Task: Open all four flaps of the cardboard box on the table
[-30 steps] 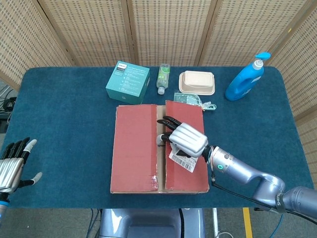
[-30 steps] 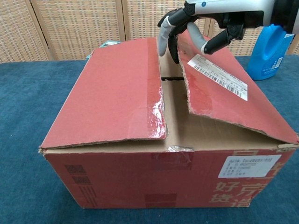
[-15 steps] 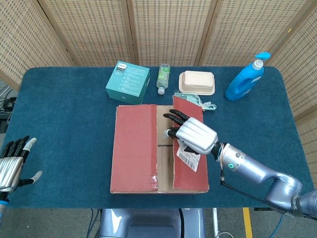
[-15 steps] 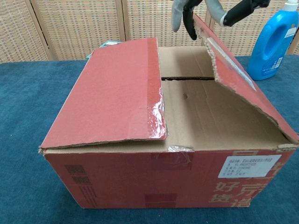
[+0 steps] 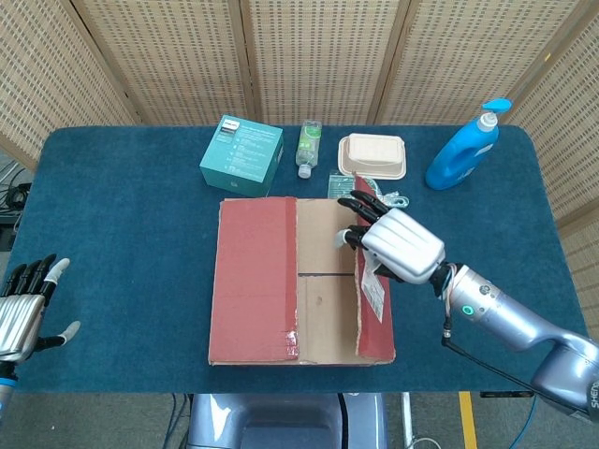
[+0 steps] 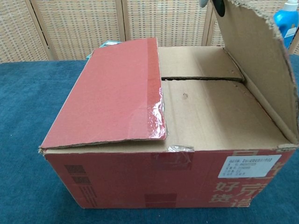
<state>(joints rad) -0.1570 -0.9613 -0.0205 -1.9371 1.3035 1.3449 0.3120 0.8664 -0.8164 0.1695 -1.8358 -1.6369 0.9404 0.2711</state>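
Note:
The red cardboard box sits mid-table and fills the chest view. Its right flap stands almost upright. My right hand grips that flap's far upper edge, with its fingers hooked over onto the inner side. Only the fingertips show at the top of the chest view. The left flap still lies down over the box. Two inner brown flaps lie flat and exposed. My left hand hovers open off the table's front left corner, far from the box.
Behind the box stand a teal carton, a small clear bottle, a beige food container and a blue detergent bottle. A small packet lies just behind the box's right rear corner. Wicker screens close the back.
My right hand has swung the right flap up and outward, from a low tilt to nearly vertical, uncovering the inner flaps. The left hand has stayed put.

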